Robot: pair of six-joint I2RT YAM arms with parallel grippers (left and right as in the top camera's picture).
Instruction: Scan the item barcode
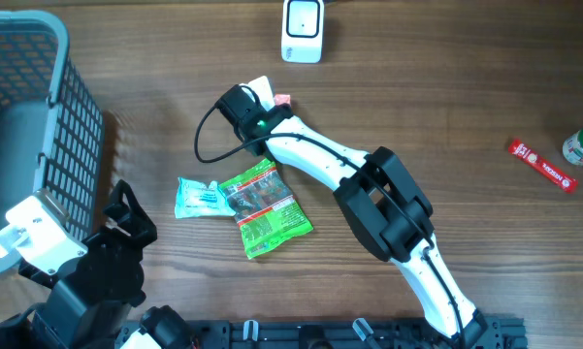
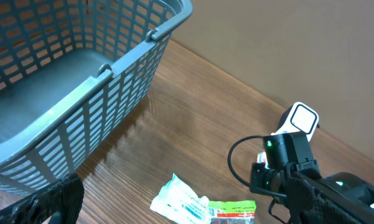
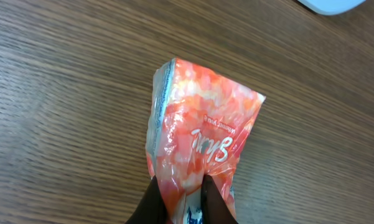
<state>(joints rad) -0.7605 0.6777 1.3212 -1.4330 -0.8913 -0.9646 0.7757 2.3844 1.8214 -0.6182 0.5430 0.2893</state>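
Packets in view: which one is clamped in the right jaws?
The orange-pink packet, pinched at one end by the right gripper. The green packet and pale-blue packet lie loose.

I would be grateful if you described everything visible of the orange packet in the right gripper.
The orange packet is a crinkled plastic pouch, mottled orange and pink, with white script lettering and a crimped silvery seal along one edge. Its near end is pinched in the shut right gripper, over the wooden table; whether it rests there or is lifted is unclear.

Bare table (image 1: 165, 58) lies between basket (image 1: 78, 126) and scanner (image 1: 302, 29).
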